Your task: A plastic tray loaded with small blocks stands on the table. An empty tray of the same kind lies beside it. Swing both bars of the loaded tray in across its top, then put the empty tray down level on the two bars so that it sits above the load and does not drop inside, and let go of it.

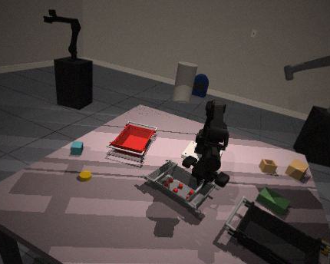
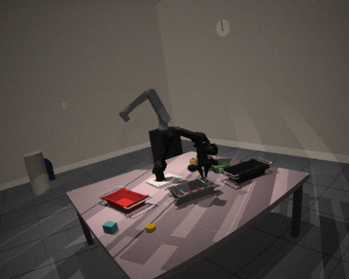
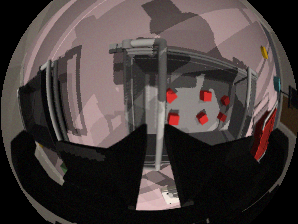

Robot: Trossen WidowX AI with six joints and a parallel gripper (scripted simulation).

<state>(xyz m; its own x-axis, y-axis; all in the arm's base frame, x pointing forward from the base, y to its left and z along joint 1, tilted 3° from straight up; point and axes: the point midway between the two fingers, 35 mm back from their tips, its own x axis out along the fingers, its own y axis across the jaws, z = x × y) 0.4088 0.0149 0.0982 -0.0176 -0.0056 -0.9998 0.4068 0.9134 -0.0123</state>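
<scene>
gray tray (image 1: pixel 163 192) (image 2: pixel 196 196) (image 3: pixel 200 60) holds red blocks (image 1: pixel 180 186) (image 2: pixel 191 191) (image 3: pixel 205 96)

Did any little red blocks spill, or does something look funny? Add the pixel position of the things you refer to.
Nothing looks spilled: the red blocks (image 1: pixel 180 186) (image 2: pixel 191 191) (image 3: pixel 205 95) I can see are inside the gray tray (image 1: pixel 186 176) (image 2: pixel 196 197) (image 3: pixel 190 107). One bar (image 1: pixel 196 190) (image 3: pixel 161 90) reaches in over it, but that's part of the job.

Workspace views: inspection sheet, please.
Surface: pink table, streaked with shadows.
Loaded tray: grey tray, six red blocks inside.
Empty trays: red tray, black tray; which is the job's, can't tell.
Clutter: teal cube, yellow disc, green block, two tan blocks.
Gripper: partly open, at a grey tray bar; contact unclear.
Cables: nothing seen.
Surroundings: grey arm, wall clock.
</scene>
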